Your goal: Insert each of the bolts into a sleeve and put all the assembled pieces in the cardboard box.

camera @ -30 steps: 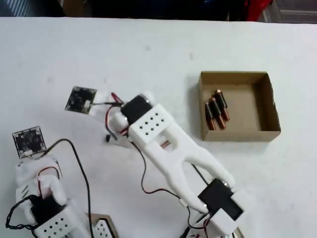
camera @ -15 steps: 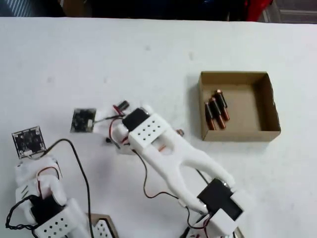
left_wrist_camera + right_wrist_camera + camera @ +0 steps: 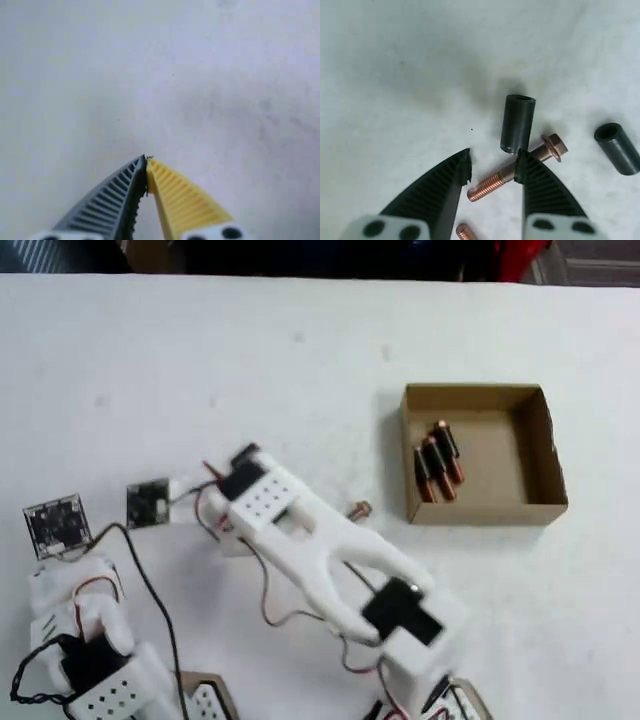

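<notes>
Right gripper (image 3: 494, 155) spread wide astride a copper bolt (image 3: 496, 180), black sleeve (image 3: 518, 123) just beside it, left gripper (image 3: 146, 161) pinched together, assembled pieces (image 3: 437, 462) in cardboard box (image 3: 475, 390).

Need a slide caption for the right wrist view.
Open right gripper poised over a loose copper bolt, with two empty black sleeves lying just beyond.
</notes>
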Available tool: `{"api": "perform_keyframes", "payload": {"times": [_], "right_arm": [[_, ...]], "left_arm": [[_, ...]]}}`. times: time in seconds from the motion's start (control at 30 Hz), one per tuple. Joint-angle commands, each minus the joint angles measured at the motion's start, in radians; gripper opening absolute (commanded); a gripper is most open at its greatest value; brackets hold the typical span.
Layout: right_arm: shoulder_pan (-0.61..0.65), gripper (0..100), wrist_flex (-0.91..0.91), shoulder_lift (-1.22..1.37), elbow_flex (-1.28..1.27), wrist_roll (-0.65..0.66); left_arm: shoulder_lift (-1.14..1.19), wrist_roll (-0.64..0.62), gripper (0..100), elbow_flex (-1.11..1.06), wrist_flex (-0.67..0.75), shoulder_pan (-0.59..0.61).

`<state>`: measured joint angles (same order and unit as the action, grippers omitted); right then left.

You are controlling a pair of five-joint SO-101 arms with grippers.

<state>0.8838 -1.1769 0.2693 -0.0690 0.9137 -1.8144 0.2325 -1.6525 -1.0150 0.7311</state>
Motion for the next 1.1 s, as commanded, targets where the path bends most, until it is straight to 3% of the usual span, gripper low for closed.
{"api": "perform_keyframes", "payload": {"times": [0.0, 0.13, 0.67, 0.9, 1.07], "right_arm": [[0.015, 13.2, -0.088, 0.134, 0.249, 0.002], [0.016, 13.3, -0.11, 0.263, 0.4, -0.037], [-0.013, 13.1, -0.398, 0.634, 0.924, -0.04], [-0.022, 12.8, -0.429, 0.705, 1.02, -0.13], [-0.022, 2.9, -0.443, 0.71, 1.023, -0.135]], "left_arm": [[-0.012, 0.023, 2, 0.012, -0.003, 0.004], [-0.013, 0.089, 2, -0.012, 0.031, 0.004], [-0.013, 0.094, 2, -0.014, 0.031, 0.004], [-0.013, 0.094, 2, -0.014, 0.031, 0.004], [-0.013, 0.094, 2, -0.014, 0.031, 0.004]]}}
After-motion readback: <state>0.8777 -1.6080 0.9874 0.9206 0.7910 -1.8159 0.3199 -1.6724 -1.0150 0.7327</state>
